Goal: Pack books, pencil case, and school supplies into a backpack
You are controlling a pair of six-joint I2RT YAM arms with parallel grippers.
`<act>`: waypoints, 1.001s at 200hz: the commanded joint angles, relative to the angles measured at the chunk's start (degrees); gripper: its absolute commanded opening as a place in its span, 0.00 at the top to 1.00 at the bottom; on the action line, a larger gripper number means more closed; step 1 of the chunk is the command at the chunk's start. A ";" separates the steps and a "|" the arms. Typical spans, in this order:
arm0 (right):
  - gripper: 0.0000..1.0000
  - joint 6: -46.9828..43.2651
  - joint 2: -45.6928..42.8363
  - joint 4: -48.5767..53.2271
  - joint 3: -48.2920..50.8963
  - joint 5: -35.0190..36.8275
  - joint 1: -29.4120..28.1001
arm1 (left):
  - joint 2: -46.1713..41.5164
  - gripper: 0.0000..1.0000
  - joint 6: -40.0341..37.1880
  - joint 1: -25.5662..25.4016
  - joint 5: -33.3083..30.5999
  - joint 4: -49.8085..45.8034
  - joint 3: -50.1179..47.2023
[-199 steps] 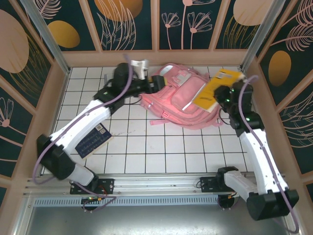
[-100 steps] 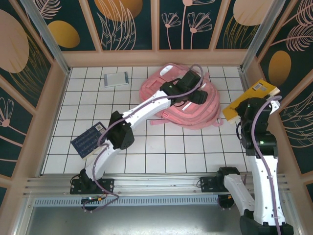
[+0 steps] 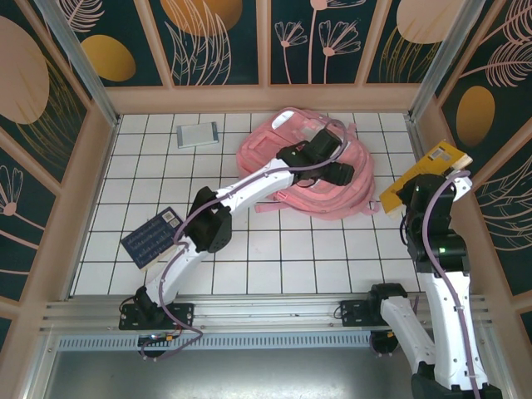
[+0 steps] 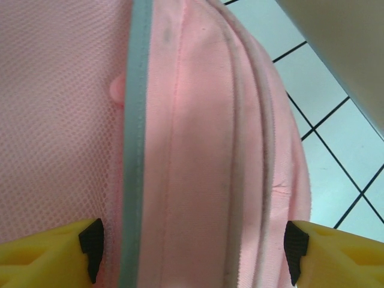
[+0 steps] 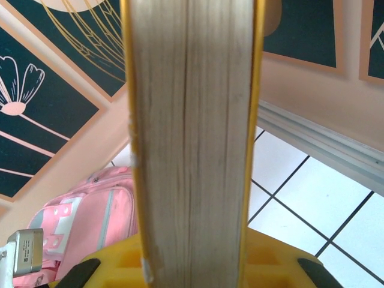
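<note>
While the left gripper [image 3: 337, 173] hangs spread wide over the large pink fabric backpack [image 3: 270, 150], the right gripper [image 3: 413, 193] clenches the thin yellow-orange book [image 3: 431, 169].
Its yellow fingers [image 4: 48, 255] stand apart on either side of the backpack's piped ridge, far back on the white tiled table [image 3: 274, 249]. The yellow-orange book is raised beside the right wall. A navy grid-patterned book [image 3: 154, 237] lies front left, and a small grey book [image 3: 197, 134] back left.
</note>
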State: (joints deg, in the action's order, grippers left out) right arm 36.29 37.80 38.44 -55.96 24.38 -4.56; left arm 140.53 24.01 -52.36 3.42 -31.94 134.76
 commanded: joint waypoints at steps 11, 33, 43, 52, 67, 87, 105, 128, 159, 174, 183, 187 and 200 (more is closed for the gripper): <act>1.00 -0.44 -1.49 -5.55 0.41 0.41 -0.30 | 3.09 0.21 -0.90 -0.86 -5.10 1.39 -0.01; 1.00 -0.45 -1.81 -5.84 0.84 0.08 -0.30 | 4.34 0.21 -2.53 -1.48 -9.36 1.03 -0.11; 1.00 -0.52 -1.94 -5.87 1.04 0.11 -0.35 | 4.96 0.21 -3.06 -1.90 -10.28 1.09 -0.11; 1.00 -0.48 -1.94 -5.93 1.34 0.09 -0.32 | 5.49 0.21 -3.39 -2.28 -10.96 1.28 -0.11; 1.00 -0.26 -2.01 -6.01 1.87 -0.26 -0.30 | 6.12 0.22 -3.88 -2.94 -13.60 1.19 0.30; 1.00 -0.09 -1.94 -6.36 2.54 -0.95 -0.33 | 6.53 0.22 -5.24 -3.79 -17.14 1.28 0.43; 1.00 0.05 -1.92 -6.66 3.19 -1.44 -0.33 | 6.79 0.19 -5.95 -4.13 -17.72 1.12 0.57; 1.00 0.36 -1.85 -6.94 3.51 -1.88 -0.23 | 7.38 0.17 -6.73 -4.42 -19.13 0.66 0.85; 1.00 0.86 -1.85 -7.04 3.41 -2.36 -0.16 | 8.76 0.27 -7.59 -4.42 -21.31 -0.58 2.21; 1.00 0.97 -1.84 -6.94 3.36 -2.41 -0.14 | 9.11 0.48 -8.17 -4.48 -21.31 -0.75 2.36; 1.00 1.14 -1.79 -6.81 3.26 -2.36 -0.18 | 9.23 0.62 -8.52 -4.46 -21.05 -0.69 2.35; 1.00 1.22 -1.85 -6.80 3.20 -2.36 -0.14 | 9.30 0.68 -8.61 -4.49 -20.91 -0.78 2.39; 1.00 1.37 -1.81 -6.76 3.23 -2.53 -0.17 | 9.28 0.80 -8.88 -4.50 -19.82 -0.75 2.27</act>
State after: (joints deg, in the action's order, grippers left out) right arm 36.58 36.77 36.40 -52.53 22.06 -4.56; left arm 146.89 16.58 -56.90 -17.26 -29.76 136.55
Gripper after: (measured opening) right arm 0.174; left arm 0.308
